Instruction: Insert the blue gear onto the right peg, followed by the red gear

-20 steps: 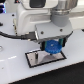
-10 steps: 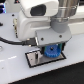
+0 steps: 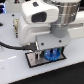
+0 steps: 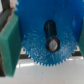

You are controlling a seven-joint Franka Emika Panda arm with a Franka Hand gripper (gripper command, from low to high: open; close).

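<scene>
The blue gear (image 4: 37,50) fills the wrist view, a wide toothed disc with a dark centre hole. My gripper (image 4: 45,40) is shut on it, a green pad (image 4: 9,42) pressing each side of the rim. A small round tip, apparently the right peg (image 4: 52,44), sticks up through the hole. In the exterior view the blue gear (image 3: 50,54) sits low between the fingers of my gripper (image 3: 49,52), just over the exterior view's right end of the black-framed plate (image 3: 33,62). The red gear is out of view.
The arm's white body (image 3: 37,22) hangs over the plate and hides part of it. The white table (image 3: 15,70) spreads around the plate. A dark cable (image 3: 7,46) runs in from the exterior view's left.
My gripper has come down with the blue gear in it, which now sits closer to the plate than half a second ago.
</scene>
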